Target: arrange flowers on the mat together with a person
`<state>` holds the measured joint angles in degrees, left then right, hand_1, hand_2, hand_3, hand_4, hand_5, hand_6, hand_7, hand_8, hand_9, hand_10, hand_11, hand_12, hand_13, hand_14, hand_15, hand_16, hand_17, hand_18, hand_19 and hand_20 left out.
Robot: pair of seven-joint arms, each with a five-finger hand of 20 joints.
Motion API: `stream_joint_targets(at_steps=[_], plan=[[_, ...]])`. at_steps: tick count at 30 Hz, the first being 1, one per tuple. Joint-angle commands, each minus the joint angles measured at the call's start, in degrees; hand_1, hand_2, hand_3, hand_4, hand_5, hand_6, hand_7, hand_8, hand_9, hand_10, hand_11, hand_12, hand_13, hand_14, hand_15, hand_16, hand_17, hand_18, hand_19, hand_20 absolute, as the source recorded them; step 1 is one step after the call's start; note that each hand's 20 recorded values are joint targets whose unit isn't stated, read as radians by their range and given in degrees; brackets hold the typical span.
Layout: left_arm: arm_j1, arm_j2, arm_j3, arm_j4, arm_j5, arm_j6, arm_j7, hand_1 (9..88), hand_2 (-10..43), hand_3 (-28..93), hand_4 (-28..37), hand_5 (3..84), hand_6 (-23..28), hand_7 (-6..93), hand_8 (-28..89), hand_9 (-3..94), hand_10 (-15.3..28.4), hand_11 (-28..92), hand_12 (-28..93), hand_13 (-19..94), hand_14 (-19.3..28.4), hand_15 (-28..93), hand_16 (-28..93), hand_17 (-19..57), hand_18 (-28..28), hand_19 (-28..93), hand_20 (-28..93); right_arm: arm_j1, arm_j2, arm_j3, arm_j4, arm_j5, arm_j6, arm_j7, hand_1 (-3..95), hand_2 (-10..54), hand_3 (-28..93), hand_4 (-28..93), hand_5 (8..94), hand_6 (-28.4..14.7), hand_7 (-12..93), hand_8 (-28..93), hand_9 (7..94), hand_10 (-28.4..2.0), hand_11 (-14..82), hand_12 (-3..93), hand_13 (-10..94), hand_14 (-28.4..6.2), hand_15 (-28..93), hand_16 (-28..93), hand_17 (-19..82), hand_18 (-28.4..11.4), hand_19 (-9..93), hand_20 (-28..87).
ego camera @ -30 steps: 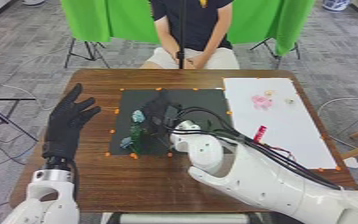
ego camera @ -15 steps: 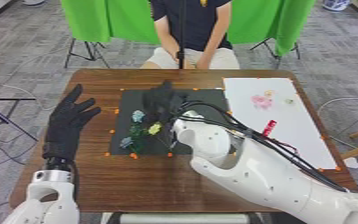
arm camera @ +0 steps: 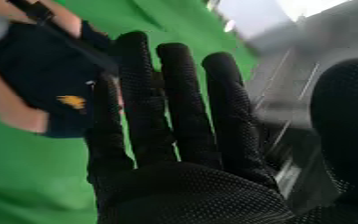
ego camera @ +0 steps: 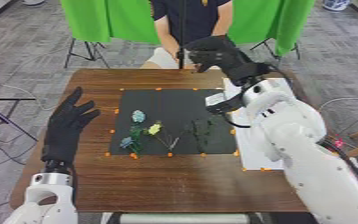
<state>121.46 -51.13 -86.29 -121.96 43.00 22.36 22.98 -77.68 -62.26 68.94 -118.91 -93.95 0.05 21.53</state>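
on black mat (ego camera: 182, 104), yellow flower (ego camera: 154, 129) lies slantwise, bloom pointing forward-left; right hand (ego camera: 220, 51) spread

Head looks down, wrist across, sharing green cloth (ego camera: 122, 21).

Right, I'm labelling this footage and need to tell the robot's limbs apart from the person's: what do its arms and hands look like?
Both arms have glossy white, rounded shells. The left hand and right hand wear black gloves; up close, the right one's fabric shows a fine dotted texture. Black cables run along the right arm.
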Motion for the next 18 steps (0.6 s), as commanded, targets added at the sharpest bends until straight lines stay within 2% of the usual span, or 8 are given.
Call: stream_joint_targets(at_steps=[1, 4, 6, 7, 12, 16, 18], plan=[[0.64, 0.42, 0.60, -0.03, -0.23, 0.58, 0.16, 20.3, 6.0, 79, -28.3, 31.8, 2.8, 11.8, -10, 34.7, 17.4, 23, 8, 26, 25.4, 48, -9, -8.8, 23.6, 45, 12, -17.65, -0.08, 13.92, -0.24, 24.93, 1.60, -4.46, 19.6, -0.5, 76, -26, 47.8, 0.9, 13, -12, 51.8, -15.3, 15.6, 14.3, 42, -17.8, 41, 11, 5, -22.2, 50, 19], [0.20, 0.43, 0.93, 0.25, -0.10, 0.00, 0.16, 20.3, 6.0, 79, -28.3, 32.0, 2.8, 11.5, -10, 34.4, 17.3, 23, 8, 25, 25.4, 47, -9, -8.9, 23.5, 45, 12, -21.25, -0.61, 16.38, -0.15, 30.72, 0.56, -5.62, 18.9, 1.0, 76, -26, 46.5, 1.2, 13, -12, 49.9, -14.9, 13.9, 14.2, 40, -17.9, 38, 12, 3, -21.7, 48, 18], [-0.08, 0.44, 1.19, 0.41, -0.03, 0.19, 0.18, 20.1, 6.0, 79, -28.3, 32.0, 2.7, 11.4, -10, 34.1, 17.2, 23, 8, 25, 25.2, 47, -9, -9.0, 23.5, 45, 12, -23.19, -1.03, 17.28, -0.26, 31.92, 0.19, -5.86, 18.3, 1.7, 76, -27, 44.9, 1.5, 12, -12, 47.9, -14.9, 12.9, 14.1, 38, -18.6, 36, 12, 2, -21.7, 47, 18], [-0.06, 0.70, 1.36, 0.41, -0.40, 0.35, 0.53, 20.0, 6.0, 79, -28.3, 32.1, 2.7, 11.3, -10, 34.0, 17.1, 22, 8, 25, 25.1, 47, -9, -9.0, 23.5, 44, 12, -24.17, -1.12, 17.52, -0.31, 31.96, 0.12, -6.53, 18.0, 2.0, 76, -27, 44.4, 1.5, 12, -12, 47.4, -15.0, 12.5, 14.0, 38, -18.9, 36, 12, 2, -21.6, 47, 18], [0.44, -0.01, 0.53, 0.32, 0.26, -0.09, -0.10, 20.1, 6.0, 79, -28.3, 32.1, 2.4, 11.0, -10, 33.6, 17.1, 22, 8, 25, 24.7, 46, -9, -9.0, 23.4, 44, 12, -27.42, -3.60, 19.75, -0.76, 32.72, -2.06, -6.86, 16.4, 2.6, 76, -27, 42.5, 1.9, 12, -11, 45.6, -15.0, 11.0, 14.0, 36, -19.2, 34, 12, 1, -21.5, 46, 18], [0.40, -0.21, 0.83, 0.52, 0.22, -0.21, 0.08, 20.0, 5.9, 79, -28.3, 32.1, 2.3, 10.8, -10, 33.4, 16.7, 21, 9, 24, 24.4, 45, -9, -9.1, 23.4, 44, 12, -29.23, -5.76, 21.23, 0.30, 34.33, -5.94, -9.02, 14.6, 4.2, 76, -28, 40.1, 2.8, 11, -11, 43.0, -14.0, 8.1, 13.7, 33, -19.2, 28, 13, 0, -21.1, 43, 17], [0.13, -0.66, 0.89, 0.64, 0.67, -0.79, -0.60, 20.0, 6.0, 79, -28.3, 32.1, 2.2, 10.8, -10, 33.3, 16.7, 21, 9, 24, 24.3, 45, -8, -9.1, 23.3, 44, 12, -29.97, -6.02, 21.06, 0.50, 34.38, -5.84, -10.16, 14.3, 4.9, 76, -28, 39.7, 3.2, 11, -11, 41.9, -13.4, 7.0, 13.6, 32, -19.3, 26, 14, 0, -20.6, 42, 17]])
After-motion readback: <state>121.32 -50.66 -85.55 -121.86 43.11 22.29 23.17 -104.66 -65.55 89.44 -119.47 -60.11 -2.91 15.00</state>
